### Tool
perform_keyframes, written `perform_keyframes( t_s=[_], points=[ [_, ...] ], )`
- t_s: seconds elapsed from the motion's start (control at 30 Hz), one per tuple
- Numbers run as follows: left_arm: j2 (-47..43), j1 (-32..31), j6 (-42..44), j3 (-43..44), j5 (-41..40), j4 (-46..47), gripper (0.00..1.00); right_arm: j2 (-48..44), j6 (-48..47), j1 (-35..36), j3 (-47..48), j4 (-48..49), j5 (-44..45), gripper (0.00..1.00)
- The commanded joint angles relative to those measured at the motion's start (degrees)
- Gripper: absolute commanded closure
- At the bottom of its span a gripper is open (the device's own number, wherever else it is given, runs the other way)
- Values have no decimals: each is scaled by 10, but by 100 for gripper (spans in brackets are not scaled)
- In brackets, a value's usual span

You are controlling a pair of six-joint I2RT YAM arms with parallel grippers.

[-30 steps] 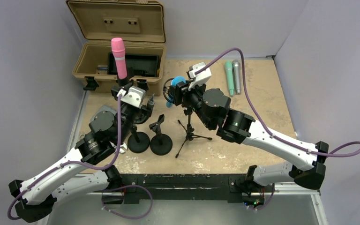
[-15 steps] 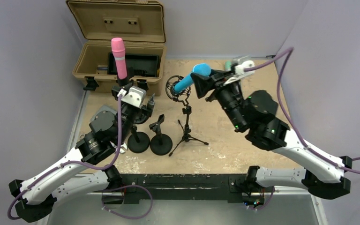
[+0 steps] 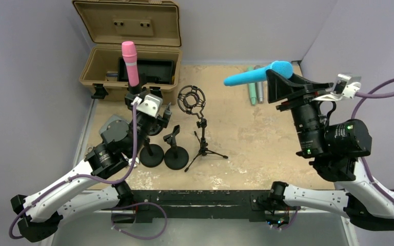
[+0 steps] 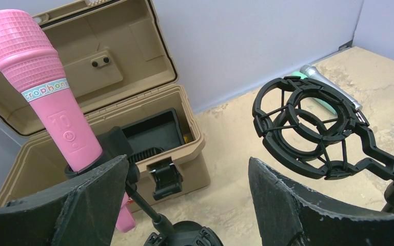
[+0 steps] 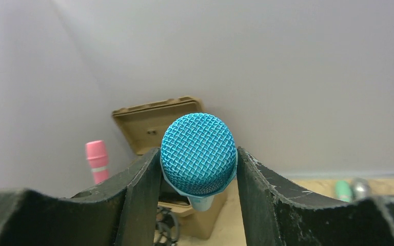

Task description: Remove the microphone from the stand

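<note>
My right gripper (image 3: 283,81) is shut on the head of a blue microphone (image 3: 251,76) and holds it high over the right of the table, handle pointing left. The mesh head (image 5: 198,154) sits clamped between the fingers in the right wrist view. The tripod stand (image 3: 204,147) with its black shock-mount ring (image 3: 192,99) stands empty at the centre; the ring also shows in the left wrist view (image 4: 308,125). My left gripper (image 3: 153,111) is open beside a pink microphone (image 3: 130,64) standing upright in a round-base stand (image 3: 151,154).
An open tan case (image 3: 133,61) stands at the back left. An empty clip stand (image 3: 176,156) stands next to the pink microphone's stand. A green microphone (image 3: 250,91) and a silver one (image 3: 259,92) lie at the back right, under the blue one.
My right arm has pulled the blue microphone out of the shock-mount ring and swung it up and to the right. The left arm has barely moved.
</note>
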Motion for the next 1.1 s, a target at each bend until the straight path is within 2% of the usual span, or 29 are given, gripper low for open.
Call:
perform_keyframes(
  t_s=[0.0,0.1,0.3,0.4,0.5,0.6,0.73,1.07],
  points=[
    [-1,-4,-5,15,4,11,16,15,-72,-2,-47,40,148,100],
    [-1,-4,-5,15,4,11,16,47,-95,-23,-91,46,206,100],
    [-2,-4,-5,16,4,10,16,126,-21,-197,-141,-22,96,100],
    [-2,-5,-3,17,2,10,16,209,25,-257,-97,-113,44,100],
    [-4,-5,-4,18,3,9,16,306,44,-286,-44,-181,17,100],
    [-8,-5,-6,18,4,9,16,400,63,-325,16,-235,-64,100],
    [-11,-6,-2,19,3,9,16,496,60,-365,80,-255,-157,100],
    [-14,-10,-7,23,4,9,16,696,27,-424,235,-184,-201,100]
  ],
)
